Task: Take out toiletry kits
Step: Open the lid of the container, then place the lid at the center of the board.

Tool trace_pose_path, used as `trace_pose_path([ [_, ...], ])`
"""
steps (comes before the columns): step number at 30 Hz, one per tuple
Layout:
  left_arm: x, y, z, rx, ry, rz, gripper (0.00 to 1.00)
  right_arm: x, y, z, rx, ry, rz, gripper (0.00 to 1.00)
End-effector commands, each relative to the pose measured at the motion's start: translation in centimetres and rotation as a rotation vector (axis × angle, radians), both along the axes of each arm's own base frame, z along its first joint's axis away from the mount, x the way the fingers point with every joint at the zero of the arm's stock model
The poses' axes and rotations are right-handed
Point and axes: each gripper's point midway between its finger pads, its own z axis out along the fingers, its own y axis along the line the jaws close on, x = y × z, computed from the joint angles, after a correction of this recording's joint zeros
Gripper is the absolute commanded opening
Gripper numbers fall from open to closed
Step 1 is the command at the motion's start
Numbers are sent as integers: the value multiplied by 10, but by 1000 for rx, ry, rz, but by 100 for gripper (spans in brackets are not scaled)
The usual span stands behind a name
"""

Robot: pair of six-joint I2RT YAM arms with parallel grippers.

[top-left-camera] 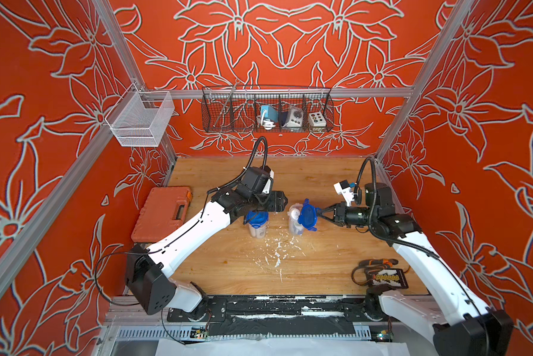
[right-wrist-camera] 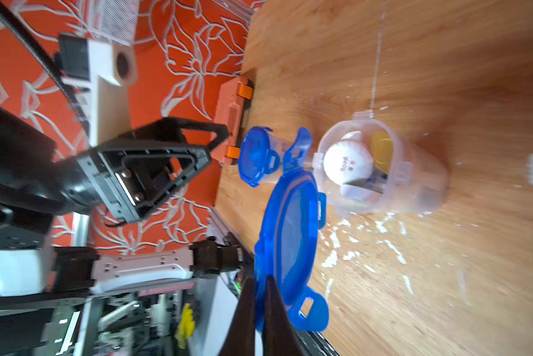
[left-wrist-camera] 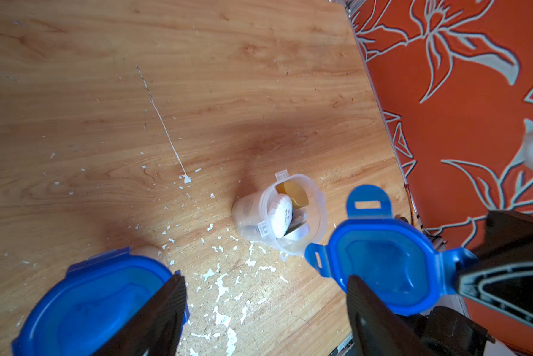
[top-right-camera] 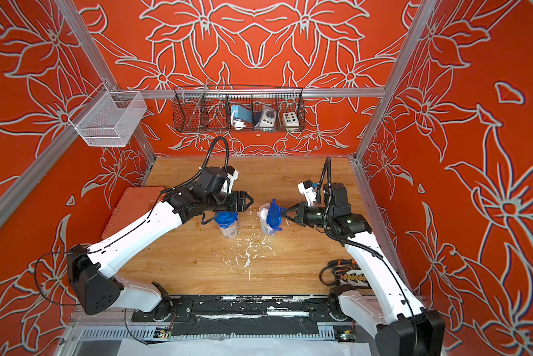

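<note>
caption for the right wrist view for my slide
Right gripper pinches the blue lid beside the open tub, a round white soap visible inside.

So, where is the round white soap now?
In a top view, the soap sits inside the open tub mid-table, beside the blue lid pinched by the right claw.

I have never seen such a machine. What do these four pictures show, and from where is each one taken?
Two robot arms work at a wooden table. Two pictures look down from above; the other two come from a camera on each arm's wrist. On the table stand two clear tubs and an orange case. The right gripper is shut on a blue lid, beside the open tub, where a round white soap shows. The left gripper hangs open above the closed tub.
</note>
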Motion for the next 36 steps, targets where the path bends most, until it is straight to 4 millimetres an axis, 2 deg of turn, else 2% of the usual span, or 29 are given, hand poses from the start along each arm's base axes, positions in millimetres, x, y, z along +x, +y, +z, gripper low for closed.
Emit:
trace_pose_path([
  [1,5,7,6,-16,-22,20,78,-27,-46,-26,-340,32,-104,0],
  [8,16,5,7,-78,-14,6,78,-63,-129,-47,-778,81,-306,0],
  [11,20,5,3,-89,-10,1,77,-72,-148,-61,-923,116,-327,0],
  [15,22,0,-4,-106,10,-23,77,-73,-144,-82,-1083,95,-274,0],
  [21,25,1,-9,-115,16,-21,76,-64,-130,-99,-1300,34,-262,0],
  [26,26,5,-13,-120,24,-16,76,-48,-111,-110,-1325,-31,-261,0],
  [29,25,5,-16,-126,32,-18,75,-39,-110,-114,-1352,-45,-289,0],
  [33,24,5,-21,-130,42,-20,75,-27,-119,-123,-1458,-54,-352,0],
  [36,23,4,-22,-134,48,-21,75,-20,-113,-134,-1465,-65,-342,0],
])
